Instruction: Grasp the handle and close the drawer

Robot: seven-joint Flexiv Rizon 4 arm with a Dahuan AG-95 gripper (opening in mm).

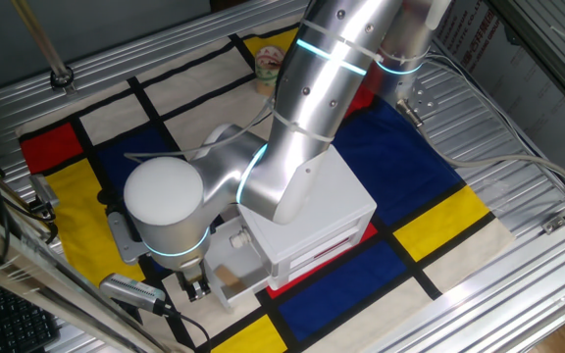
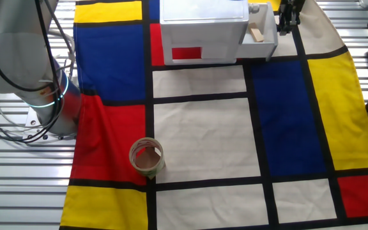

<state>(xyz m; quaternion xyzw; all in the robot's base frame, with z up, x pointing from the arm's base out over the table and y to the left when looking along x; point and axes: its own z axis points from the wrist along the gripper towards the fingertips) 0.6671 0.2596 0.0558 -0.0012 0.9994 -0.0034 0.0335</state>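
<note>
The white drawer (image 2: 262, 43) stands pulled out of the white cabinet (image 2: 203, 25) toward the right, with a small wooden block (image 2: 255, 33) inside it. In one fixed view the drawer (image 1: 235, 279) juts out at the cabinet's lower left. My gripper (image 2: 288, 19) sits right against the drawer's front panel, its dark fingers (image 1: 196, 287) level with the middle of that panel. The handle is hidden behind the fingers. A narrow gap shows between the fingers, but I cannot make out whether they are pinching anything.
A roll of tape (image 2: 147, 158) lies on the checked cloth, well away from the cabinet. The arm's base (image 2: 43, 96) stands at the cloth's left edge. The roll of tape stands at the far side. Metal frame rails (image 1: 57, 69) surround the table.
</note>
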